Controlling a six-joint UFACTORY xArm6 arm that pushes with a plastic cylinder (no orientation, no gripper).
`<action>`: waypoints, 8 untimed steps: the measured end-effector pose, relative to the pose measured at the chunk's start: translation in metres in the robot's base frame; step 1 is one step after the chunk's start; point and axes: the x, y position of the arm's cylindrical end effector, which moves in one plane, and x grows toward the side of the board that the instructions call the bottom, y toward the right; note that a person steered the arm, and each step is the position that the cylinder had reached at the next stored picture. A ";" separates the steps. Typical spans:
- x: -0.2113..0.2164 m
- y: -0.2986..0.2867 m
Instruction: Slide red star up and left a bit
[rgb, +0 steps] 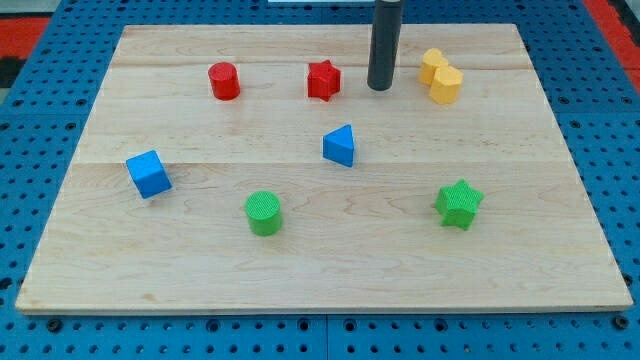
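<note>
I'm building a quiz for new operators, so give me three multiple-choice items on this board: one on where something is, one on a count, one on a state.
1. Where is my tip relative to the red star?
A. to the view's right of it
B. to the view's left of it
C. below it, near the view's bottom

2. How many green blocks lie on the board?
A. one
B. two
C. three

3. Is my tip touching the red star?
A. yes, pressed against it
B. no, bare wood shows between them
C. it rests on top of it

Answers:
1. A, since the rod stands between the star and the yellow block.
2. B, the green cylinder and the green star.
3. B, as a strip of the board is visible between the two.
</note>
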 end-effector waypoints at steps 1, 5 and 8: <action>0.005 -0.017; -0.013 -0.087; -0.063 -0.081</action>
